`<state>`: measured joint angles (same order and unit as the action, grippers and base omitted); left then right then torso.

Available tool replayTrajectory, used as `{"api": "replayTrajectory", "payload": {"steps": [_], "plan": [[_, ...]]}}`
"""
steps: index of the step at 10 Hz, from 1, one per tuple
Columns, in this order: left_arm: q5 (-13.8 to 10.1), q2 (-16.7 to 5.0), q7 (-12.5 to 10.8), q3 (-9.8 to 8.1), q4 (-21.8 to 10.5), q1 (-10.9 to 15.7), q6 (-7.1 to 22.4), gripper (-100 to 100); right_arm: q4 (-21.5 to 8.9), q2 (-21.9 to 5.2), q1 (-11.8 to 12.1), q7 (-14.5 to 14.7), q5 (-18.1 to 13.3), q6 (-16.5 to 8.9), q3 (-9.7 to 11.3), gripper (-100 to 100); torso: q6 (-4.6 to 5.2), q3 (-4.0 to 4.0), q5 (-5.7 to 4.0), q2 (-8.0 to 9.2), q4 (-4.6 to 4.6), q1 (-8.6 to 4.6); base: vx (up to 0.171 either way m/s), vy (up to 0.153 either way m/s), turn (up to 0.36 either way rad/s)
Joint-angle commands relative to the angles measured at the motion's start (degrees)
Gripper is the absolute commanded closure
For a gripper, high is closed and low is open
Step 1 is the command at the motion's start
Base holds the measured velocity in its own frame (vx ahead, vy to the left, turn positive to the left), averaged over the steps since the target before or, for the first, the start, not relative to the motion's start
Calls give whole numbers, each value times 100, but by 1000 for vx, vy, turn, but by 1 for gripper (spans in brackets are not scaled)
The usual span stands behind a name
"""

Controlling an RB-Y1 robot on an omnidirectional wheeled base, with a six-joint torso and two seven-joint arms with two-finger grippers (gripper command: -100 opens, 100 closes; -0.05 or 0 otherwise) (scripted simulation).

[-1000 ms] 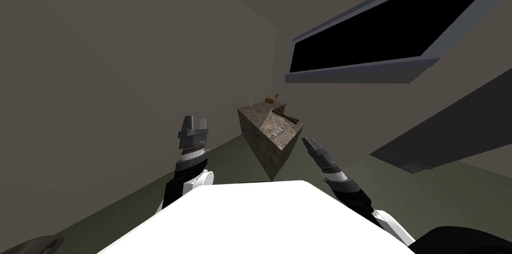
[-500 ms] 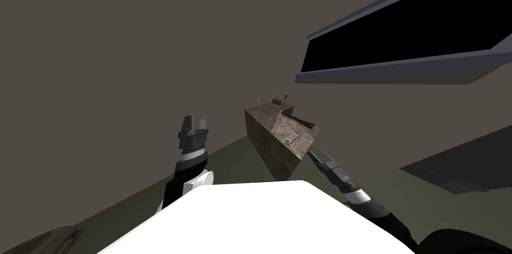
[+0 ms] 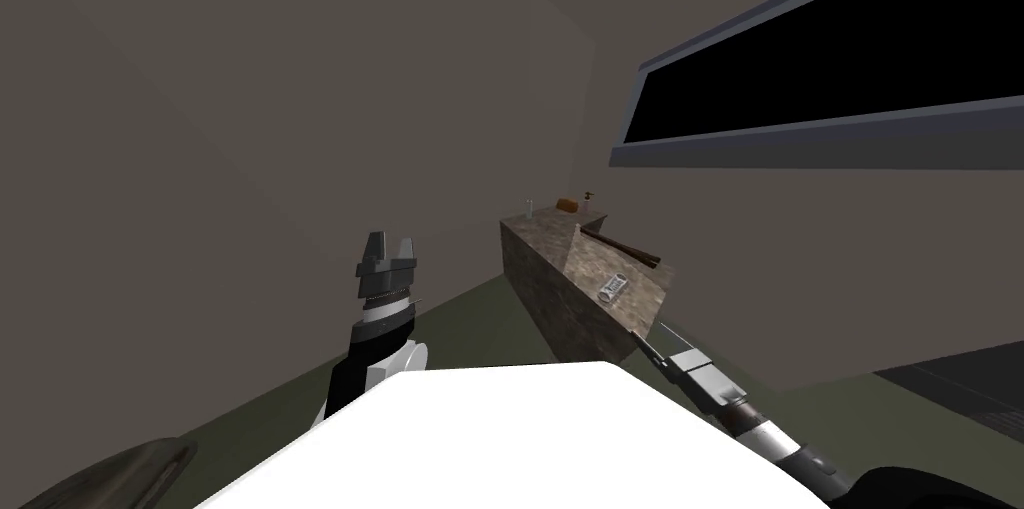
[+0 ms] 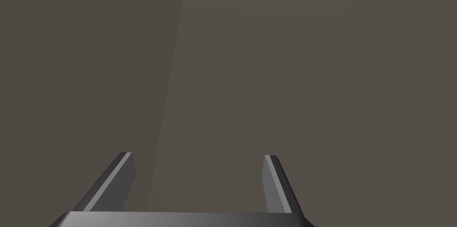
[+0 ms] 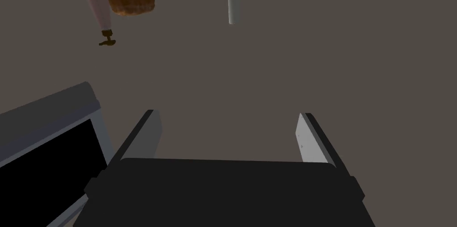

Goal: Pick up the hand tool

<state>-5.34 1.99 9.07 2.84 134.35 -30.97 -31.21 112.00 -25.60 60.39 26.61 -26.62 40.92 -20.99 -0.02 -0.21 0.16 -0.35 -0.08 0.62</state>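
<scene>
Hand tool point(image 3: 613, 286) lies flat on the mottled worktop point(image 3: 583, 265), near its close end. Right gripper point(image 3: 650, 336) is near that end, fingers apart and empty. Left gripper point(image 3: 388, 255) is raised aside, fingers also apart. Judgement: bring the right wrist over the edge, then descend (fingers straddling the tool's narrow sides).

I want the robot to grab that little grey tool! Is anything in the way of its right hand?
Nothing visible. The open right gripper is near the counter, the grey hand tool lies on top just beyond, and the dark stick lies farther back.
</scene>
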Motion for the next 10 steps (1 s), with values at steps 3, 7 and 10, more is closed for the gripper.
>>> {"api": "replayTrajectory", "payload": {"steps": [3, 7, 10], "plan": [[0, 0, 0, 0, 0, 0, 0, 0, -152, -234, 501, 248, -329, 100, -241, -100, 0, 4, 1, 7, 1, 3, 111, 146, 83], [0, 0, 0, 0, 1, 0, 0, 0, -553, -710, 1158, 772, -1026, 275, -583, -100, 2, -8, 3, -9, -4, 9, 162, 157, 105], [0, -1, 0, -1, 0, 0, 0, 0, -677, -865, 1340, 947, -1358, 334, -677, -100, 1, 6, -5, 12, 2, -23, 104, 77, 58]]}}
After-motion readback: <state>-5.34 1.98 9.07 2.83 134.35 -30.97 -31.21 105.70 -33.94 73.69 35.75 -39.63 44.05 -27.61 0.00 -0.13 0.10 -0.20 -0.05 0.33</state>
